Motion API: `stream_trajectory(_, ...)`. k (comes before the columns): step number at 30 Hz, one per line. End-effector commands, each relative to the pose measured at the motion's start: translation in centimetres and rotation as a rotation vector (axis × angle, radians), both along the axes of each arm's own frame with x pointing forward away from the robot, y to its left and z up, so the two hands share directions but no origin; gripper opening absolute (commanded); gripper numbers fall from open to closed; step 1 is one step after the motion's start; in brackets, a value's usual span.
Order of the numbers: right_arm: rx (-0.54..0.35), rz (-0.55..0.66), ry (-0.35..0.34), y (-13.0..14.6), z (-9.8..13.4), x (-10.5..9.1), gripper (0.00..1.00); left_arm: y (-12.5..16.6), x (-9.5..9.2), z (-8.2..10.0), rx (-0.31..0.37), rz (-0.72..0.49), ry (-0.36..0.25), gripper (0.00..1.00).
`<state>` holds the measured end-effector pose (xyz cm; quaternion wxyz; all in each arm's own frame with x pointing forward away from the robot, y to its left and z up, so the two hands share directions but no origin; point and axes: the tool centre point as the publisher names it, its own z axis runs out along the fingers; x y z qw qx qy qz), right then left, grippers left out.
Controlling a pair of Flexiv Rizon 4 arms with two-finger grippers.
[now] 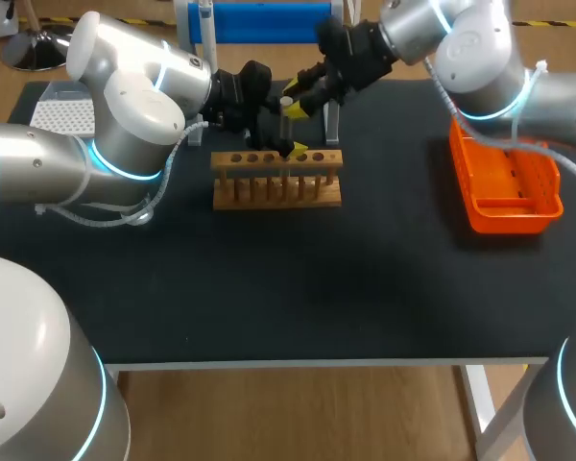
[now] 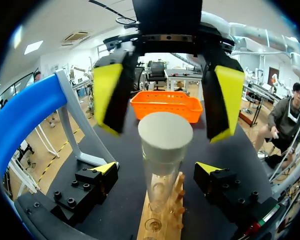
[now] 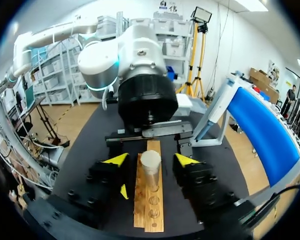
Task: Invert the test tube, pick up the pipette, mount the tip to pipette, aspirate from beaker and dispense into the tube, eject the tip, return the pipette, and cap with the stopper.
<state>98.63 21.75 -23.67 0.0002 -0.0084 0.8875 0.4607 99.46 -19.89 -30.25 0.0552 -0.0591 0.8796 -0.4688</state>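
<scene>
Left gripper (image 2: 156, 167) stands wide open, a finger either side of the test tube (image 2: 160, 185), touching nothing; right gripper (image 3: 151, 160) faces it, half open about the grey stopper (image 2: 165, 132); that stopper sits atop the tube, upright in the wooden rack (image 1: 276, 192) mid-table.

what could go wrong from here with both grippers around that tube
1. The left gripper and the right gripper are both open around the same test tube. Their fingers are close together and could clash on any move.
2. A sideways brush could tilt the tube in the wooden rack or dislodge the stopper. How firmly the stopper is seated cannot be told.
</scene>
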Motion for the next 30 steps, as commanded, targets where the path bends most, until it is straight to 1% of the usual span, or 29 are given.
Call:
stream_trajectory(1,0.083,-0.009,-0.008,-1.4,-0.1,-0.3,1.0,0.0,0.0,0.0,0.002,0.0,0.001,1.0)
stream_trajectory(4,0.139,-0.019,-0.01,-1.8,0.4,-0.1,1.0,0.0,0.0,0.0,0.002,0.0,0.001,1.0)
stream_trajectory(10,0.276,-0.001,-0.005,-2.3,1.4,-0.1,1.0,0.0,0.0,0.0,0.002,0.0,0.001,1.0)
stream_trajectory(12,0.325,0.002,0.016,-2.3,1.8,-0.1,1.0,0.0,0.0,0.0,0.002,0.0,0.001,1.0)
stream_trajectory(13,0.347,0.005,0.018,-2.3,1.9,-0.1,0.91,0.0,0.0,0.0,0.002,0.0,0.001,1.0)
stream_trajectory(14,0.371,0.012,0.025,-2.3,2.1,-0.1,0.78,0.0,0.0,0.0,0.002,0.0,0.001,1.0)
stream_trajectory(15,0.388,0.015,0.023,-2.3,2.3,-0.1,0.47,0.0,0.0,0.0,0.002,0.0,0.001,1.0)
stream_trajectory(16,0.407,0.019,0.023,-2.2,2.4,-0.2,0.37,0.0,0.0,0.0,0.002,0.0,0.001,1.0)
stream_trajectory(17,0.428,0.026,0.028,-2.2,2.6,-0.2,0.13,0.0,0.0,0.0,0.002,0.0,0.001,1.0)
stream_trajectory(18,0.441,0.031,0.032,-2.1,2.7,-0.2,0.0,0.0,0.0,0.0,0.002,0.0,0.001,1.0)
stream_trajectory(19,0.451,0.036,0.03,-2.0,2.8,-0.2,0.0,0.0,0.0,0.0,0.002,0.0,0.001,1.0)
stream_trajectory(20,0.475,0.048,0.042,-1.9,3.0,-0.3,0.0,0.0,0.0,0.0,0.002,0.0,0.001,1.0)
stream_trajectory(24,0.517,0.072,0.062,-1.5,3.3,-0.4,0.0,0.0,0.0,0.0,0.002,0.0,0.001,1.0)
stream_trajectory(30,0.538,0.094,0.059,-0.8,3.4,-0.4,0.0,0.0,0.0,0.0,0.002,0.0,0.001,1.0)
